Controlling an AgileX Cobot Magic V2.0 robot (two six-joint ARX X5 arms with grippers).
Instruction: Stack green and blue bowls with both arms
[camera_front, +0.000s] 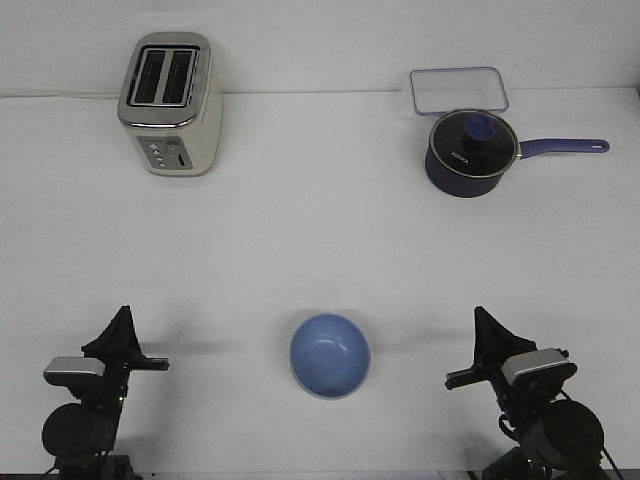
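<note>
The periwinkle blue bowl (330, 355) sits upright and empty on the white table, near the front edge and midway between my two arms. The pale sage green bowl is out of view. My left gripper (122, 318) is raised at the front left, well apart from the bowl. My right gripper (481, 318) is raised at the front right, about as far from the bowl on the other side. Each gripper shows only as a dark wedge pointing away from the camera, so the gap between the fingers is hidden. Neither gripper holds anything that I can see.
A cream and silver toaster (170, 103) stands at the back left. A dark navy saucepan (470, 152) with a glass lid stands at the back right, its handle pointing right. A clear rectangular lidded container (458, 90) lies behind it.
</note>
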